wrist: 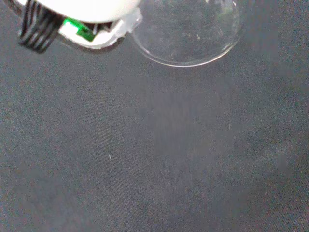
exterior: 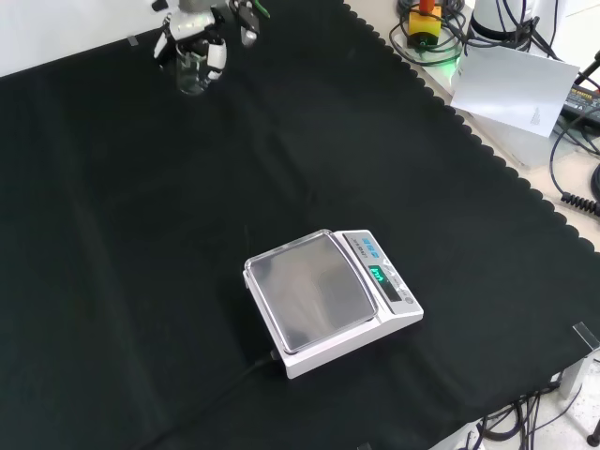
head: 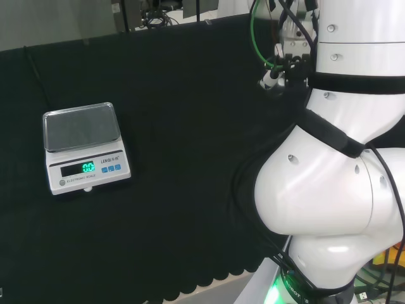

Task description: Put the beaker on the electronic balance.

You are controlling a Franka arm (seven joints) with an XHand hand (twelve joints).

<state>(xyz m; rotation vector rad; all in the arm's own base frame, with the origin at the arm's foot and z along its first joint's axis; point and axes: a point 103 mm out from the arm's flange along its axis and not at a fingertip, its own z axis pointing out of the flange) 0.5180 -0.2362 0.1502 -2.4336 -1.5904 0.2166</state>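
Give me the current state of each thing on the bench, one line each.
Beaker: held in the hand above the cloth at the far end of the front view, clear glass, contents not discernible.
Balance: switched on, green display lit, pan bare.
Hand: at the beaker, fingers around it.
Cloth: flat, black.

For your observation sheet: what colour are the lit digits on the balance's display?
Green, seen best in the head view on the electronic balance.

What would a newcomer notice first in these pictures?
The white electronic balance with its lit green display stands alone on the black cloth, its pan bare. At the front view's top left, the hand is at a clear glass beaker.
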